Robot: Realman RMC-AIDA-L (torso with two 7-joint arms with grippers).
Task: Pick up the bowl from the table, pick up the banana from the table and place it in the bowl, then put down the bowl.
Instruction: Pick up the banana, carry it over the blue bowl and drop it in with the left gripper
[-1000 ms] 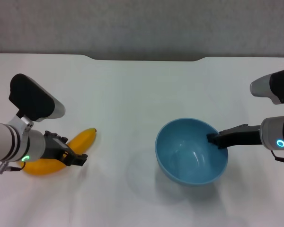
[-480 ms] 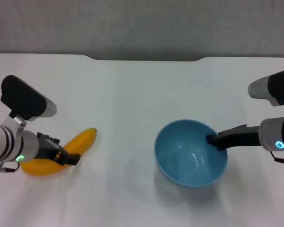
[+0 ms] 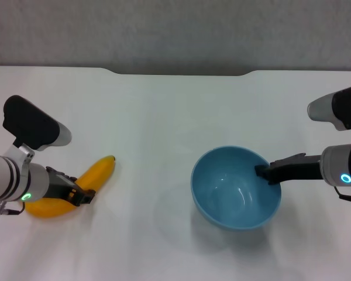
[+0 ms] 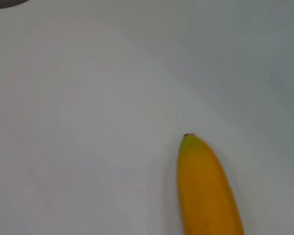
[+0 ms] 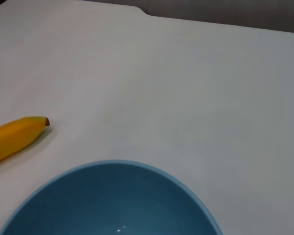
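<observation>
The yellow banana (image 3: 99,172) lies on the white table (image 3: 164,117) at the left. My left gripper (image 3: 79,192) is across its middle, still open but closing on it; the banana rests on the table. Its dark-tipped end shows in the left wrist view (image 4: 206,191) and the right wrist view (image 5: 14,134). My right gripper (image 3: 264,172) is shut on the right rim of the light-blue bowl (image 3: 234,190) and holds it just above the table, over a faint shadow. The bowl is empty and also shows in the right wrist view (image 5: 112,200).
The table's far edge has a shallow notch (image 3: 178,71) with a grey wall behind it. Bare white tabletop lies between the banana and the bowl.
My left gripper has drawn back to the left along the banana and settled on its middle; the banana's tip has shifted slightly. The right gripper and bowl have stayed almost still.
</observation>
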